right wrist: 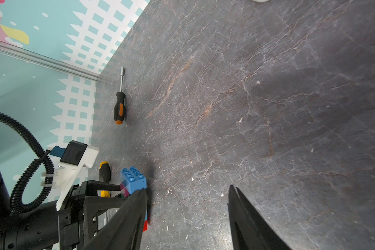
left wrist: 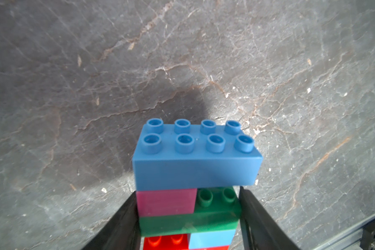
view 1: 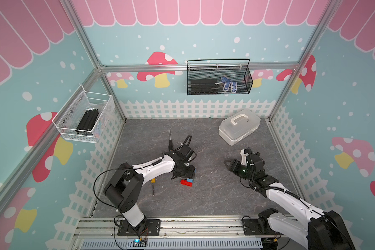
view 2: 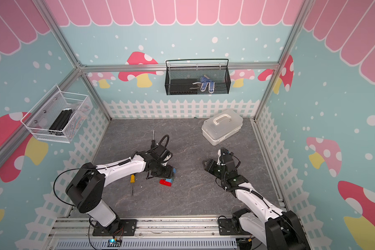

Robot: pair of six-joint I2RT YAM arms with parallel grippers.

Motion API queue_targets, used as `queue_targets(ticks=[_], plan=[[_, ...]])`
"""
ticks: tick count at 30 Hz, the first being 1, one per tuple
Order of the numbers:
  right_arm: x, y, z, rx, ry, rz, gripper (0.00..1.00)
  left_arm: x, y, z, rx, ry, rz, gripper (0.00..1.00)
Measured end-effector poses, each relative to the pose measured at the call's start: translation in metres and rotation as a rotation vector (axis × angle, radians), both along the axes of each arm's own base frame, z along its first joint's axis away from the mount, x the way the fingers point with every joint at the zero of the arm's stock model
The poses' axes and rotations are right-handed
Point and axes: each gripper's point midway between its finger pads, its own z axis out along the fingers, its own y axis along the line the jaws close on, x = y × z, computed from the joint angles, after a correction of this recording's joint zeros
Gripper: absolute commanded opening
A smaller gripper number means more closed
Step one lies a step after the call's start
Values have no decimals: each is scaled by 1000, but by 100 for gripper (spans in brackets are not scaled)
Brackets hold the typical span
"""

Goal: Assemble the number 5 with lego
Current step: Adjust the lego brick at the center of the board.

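The lego bricks are joined into one stack, the number 5 [view 1: 188,180], at the table's middle. In the left wrist view it reads long blue brick [left wrist: 195,164], pink brick [left wrist: 166,202], green brick [left wrist: 204,220], short blue brick [left wrist: 211,239] and red brick [left wrist: 167,242]. My left gripper [left wrist: 188,192] is shut on the stack, its fingers [left wrist: 126,216] pressing both ends of the green row. The red end [view 2: 165,183] sits low by the table. My right gripper [right wrist: 187,188] stands open and empty to the right of the stack [right wrist: 133,177], also in a top view [view 1: 227,163].
A black-and-orange screwdriver [right wrist: 119,108] lies behind the left arm. A yellow-handled screwdriver [view 2: 132,179] lies under the left forearm. A white lidded box [view 1: 238,126] stands at the back right. Wire baskets [view 1: 219,78] hang on the walls.
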Motion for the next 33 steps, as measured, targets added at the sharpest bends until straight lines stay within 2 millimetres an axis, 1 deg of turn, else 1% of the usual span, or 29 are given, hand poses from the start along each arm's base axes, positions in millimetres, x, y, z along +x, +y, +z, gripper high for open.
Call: queue_targets(ticks=[10, 13, 16, 20, 25, 30, 33], plan=[[-4, -1, -6, -3, 13, 3, 63, -3, 1, -7, 25, 37, -12, 50], [-4, -1, -6, 0, 11, 5, 63, -3, 1, -9, 30, 47, -14, 52], [-5, -1, -4, 2, 6, 6, 63, -3, 0, -9, 34, 53, -15, 54], [-7, -1, -4, 3, 3, 6, 63, -3, 0, -9, 36, 55, -16, 61], [-8, -2, -2, 4, -3, 7, 63, -3, 0, -9, 39, 58, -17, 67], [-8, -2, 0, 6, -10, 7, 64, -4, -1, -9, 41, 60, -20, 70], [-9, -2, 1, 6, -12, 7, 64, -4, -1, -10, 42, 63, -19, 74]])
